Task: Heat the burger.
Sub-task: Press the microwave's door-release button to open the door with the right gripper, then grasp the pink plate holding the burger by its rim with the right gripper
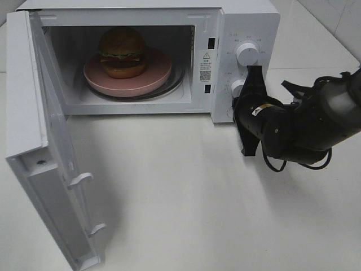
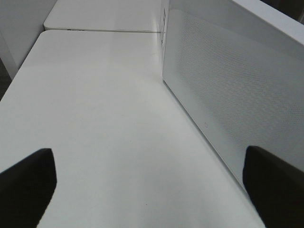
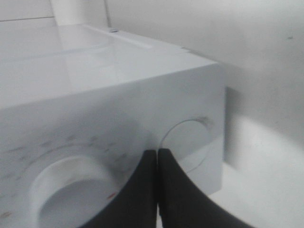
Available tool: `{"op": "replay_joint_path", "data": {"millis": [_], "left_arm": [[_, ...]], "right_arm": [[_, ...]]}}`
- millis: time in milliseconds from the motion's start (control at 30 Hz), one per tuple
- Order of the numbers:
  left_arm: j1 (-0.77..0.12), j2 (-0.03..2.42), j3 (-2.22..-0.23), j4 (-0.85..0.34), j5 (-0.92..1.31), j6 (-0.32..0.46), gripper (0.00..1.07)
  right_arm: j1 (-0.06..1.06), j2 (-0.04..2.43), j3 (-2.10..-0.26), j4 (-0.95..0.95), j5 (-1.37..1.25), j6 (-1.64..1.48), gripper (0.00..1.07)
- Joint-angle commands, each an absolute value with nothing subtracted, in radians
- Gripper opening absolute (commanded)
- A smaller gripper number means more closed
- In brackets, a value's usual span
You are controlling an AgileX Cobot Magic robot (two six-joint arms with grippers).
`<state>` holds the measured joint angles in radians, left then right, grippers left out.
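Looking at the burger (image 1: 122, 52) parked on a pink plate (image 1: 151, 79) inside the white microwave (image 1: 248, 22) at the table's (image 1: 197, 197) back edge, with the door (image 1: 34, 141) swung wide open. Got the right end effector (image 1: 252, 73) clenched on nothing, tips by the lower knob (image 1: 238, 87). Got the left end effector (image 2: 149, 183) fully released, grasping nothing, low over the table near the door.

One burger (image 1: 122, 52), one pink plate (image 1: 161, 77), one microwave (image 1: 251, 22)
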<state>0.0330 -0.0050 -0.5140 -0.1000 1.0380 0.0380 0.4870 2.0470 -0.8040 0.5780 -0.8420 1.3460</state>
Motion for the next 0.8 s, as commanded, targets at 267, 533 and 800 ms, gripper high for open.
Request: {"op": "replay_joint_path", "data": {"millis": [267,533,800], "left_arm": [[0.034,-0.014,-0.513,-0.104,1.033,0.04,1.02],[0.034,-0.014,-0.513,-0.104,1.033,0.04,1.02],[0.034,-0.014,-0.513,-0.104,1.033,0.04,1.02]], "right_arm": [[0.479,1.882,-0.707,0.378,-0.559,1.187,0.0],[0.479,1.742,-0.703,0.279,-0.224,0.825,0.01],[0.479,1.599,-0.703,0.228,0.088,0.325,0.03]]}}
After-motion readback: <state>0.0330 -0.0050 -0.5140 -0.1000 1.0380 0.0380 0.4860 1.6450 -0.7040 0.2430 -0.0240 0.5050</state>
